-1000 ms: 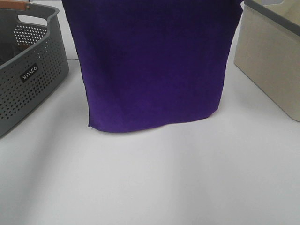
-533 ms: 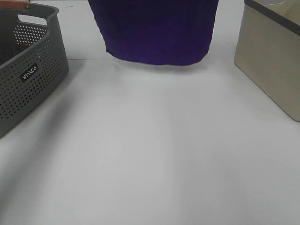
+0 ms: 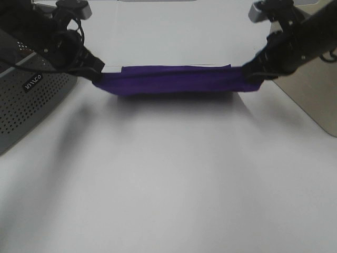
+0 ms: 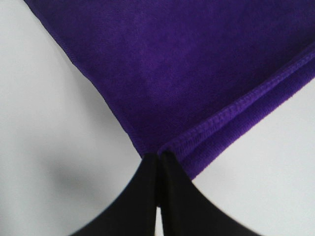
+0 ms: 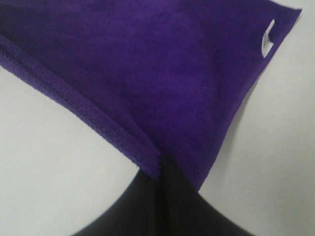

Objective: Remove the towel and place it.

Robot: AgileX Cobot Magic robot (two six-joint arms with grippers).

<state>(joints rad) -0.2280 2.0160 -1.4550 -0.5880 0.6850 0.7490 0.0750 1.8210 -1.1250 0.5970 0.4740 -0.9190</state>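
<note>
The deep purple towel [image 3: 176, 80] hangs stretched as a low band just above the white table, at the far middle. My left gripper [image 3: 99, 74] is shut on the towel's left corner [image 4: 160, 147], black fingers pinched together. On the right, my right gripper [image 3: 250, 71] is shut on the other corner [image 5: 160, 162]. A small white tag [image 5: 267, 38] shows at the towel's edge in the right wrist view. The towel's lower part droops toward the table; whether it touches the surface I cannot tell.
A grey perforated basket [image 3: 31, 100] stands at the left, behind my left arm. A beige bin [image 3: 316, 100] stands at the right edge. White tabletop [image 3: 168, 184] spreads in front of the towel.
The towel was hanging tall in front of the camera; it has moved away and down, now a low band at the far table. Both arms have come into view.
</note>
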